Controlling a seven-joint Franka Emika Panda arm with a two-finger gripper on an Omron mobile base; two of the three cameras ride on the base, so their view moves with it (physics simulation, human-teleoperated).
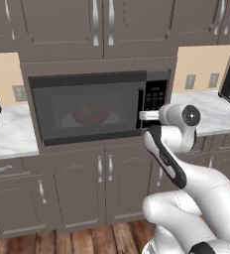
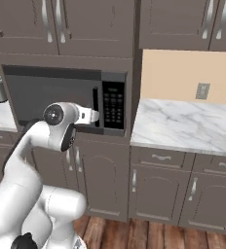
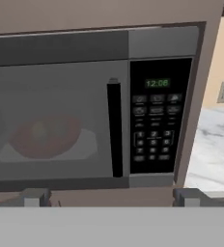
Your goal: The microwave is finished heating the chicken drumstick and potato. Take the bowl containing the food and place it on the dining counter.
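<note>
1 arm faces the shut microwave [image 1: 94, 106].
Gripper [image 3: 109, 198] spread wide, grasping nothing, just before the keypad [image 3: 156, 116]; red bowl [image 1: 91, 113] behind the glass.

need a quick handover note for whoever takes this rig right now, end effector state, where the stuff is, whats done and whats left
End effector: open, empty, facing the microwave near its door handle.
Microwave door: shut.
Bowl: red, inside on the white turntable, seen through the glass; the food in it is too blurred to make out.
Done: arm is lined up at the door.
Left: open the door, lift the bowl out, carry it to the dining counter.
</note>
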